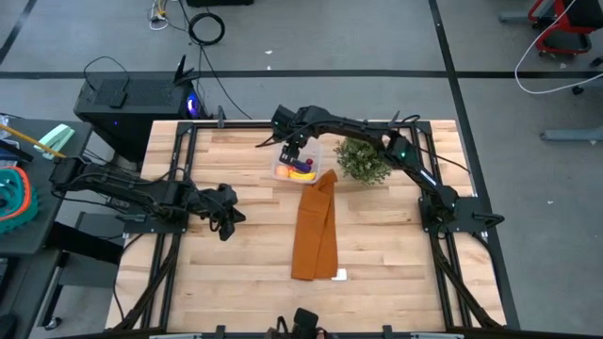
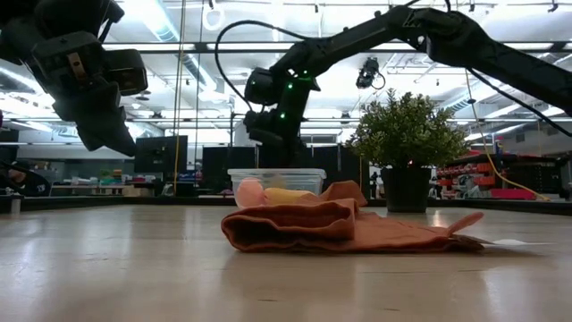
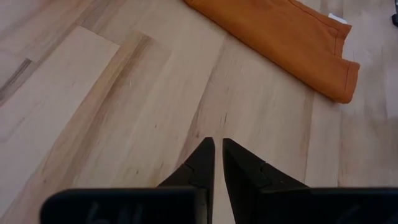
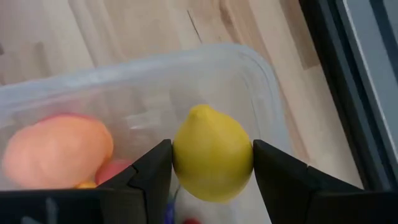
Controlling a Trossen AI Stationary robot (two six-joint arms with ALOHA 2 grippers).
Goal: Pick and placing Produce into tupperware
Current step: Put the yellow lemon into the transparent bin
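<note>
Hovering above the bare left part of the pale wooden worktop [image 1: 245, 273], the left gripper [image 1: 226, 222] has its two dark fingers [image 3: 202, 163] drawn together with only a sliver between them, and it holds nothing. In its wrist view, one end of the long orange-brown cloth [image 3: 292, 43] lies on the wood ahead of the fingertips.

Near the worktop's middle, that cloth [image 1: 315, 231] stretches from well short of the front edge toward the back, rumpled at its far end. Its far end lies just beside the clear, colourless plastic tupperware box with rounded corners [image 1: 295, 160], which stands toward the back of the worktop. Inside the box lie a peach-orange round fruit [image 4: 57, 149], a yellow banana [image 1: 301, 174] and a small dark purple piece [image 1: 302, 167].

The right gripper [image 1: 293, 149] reaches in from the right and hangs over the box, its fingers clamped on either side of a yellow lemon [image 4: 212, 160], which sits above the box's open top.

Right of the box stands a green bushy potted plant [image 1: 363, 160], with the right arm passing over it.
</note>
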